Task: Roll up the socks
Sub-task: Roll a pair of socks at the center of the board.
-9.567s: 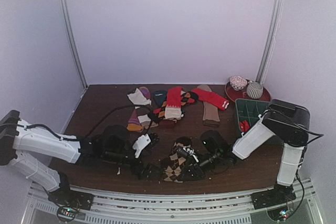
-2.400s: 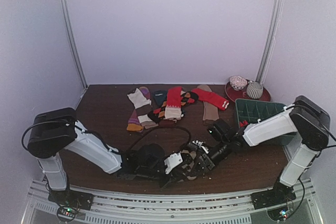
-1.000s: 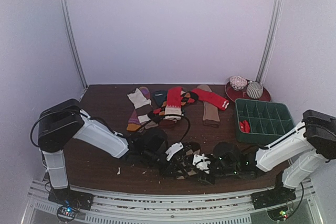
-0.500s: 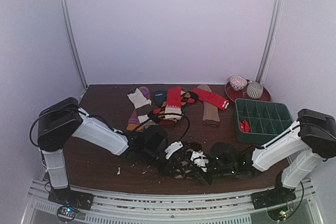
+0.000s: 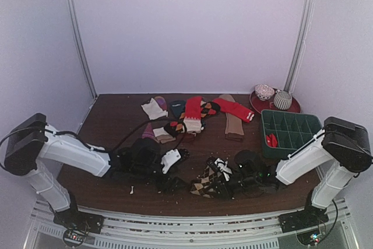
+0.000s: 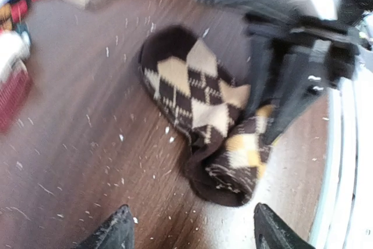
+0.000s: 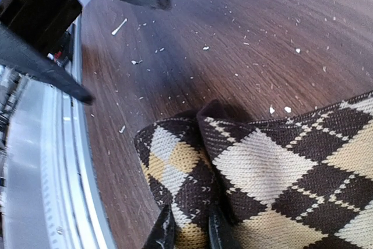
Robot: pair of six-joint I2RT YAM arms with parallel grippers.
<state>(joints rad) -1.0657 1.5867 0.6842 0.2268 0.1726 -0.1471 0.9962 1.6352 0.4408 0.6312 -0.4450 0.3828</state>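
The dark brown argyle sock (image 5: 205,182) lies folded near the table's front edge; it also shows in the left wrist view (image 6: 201,106) and the right wrist view (image 7: 274,167). My right gripper (image 5: 220,178) is shut on a fold of it, fingers (image 7: 164,231) pinching the cloth. My left gripper (image 5: 175,183) is open and empty, just left of the sock and not touching it; its fingertips (image 6: 118,232) stand wide apart. The red sock with a striped cuff (image 5: 236,109) lies flat at the back right of the sock pile.
A pile of mixed socks (image 5: 175,118) lies at the back centre. A green compartment tray (image 5: 291,132) holds a red item at right. A red plate (image 5: 274,102) with two rolled balls is behind it. Lint specks dot the wood. A metal rail (image 5: 186,225) runs along the front.
My left gripper has let go, drawn back to the left off the argyle sock and opened. My right gripper still holds the sock, which has shifted a little.
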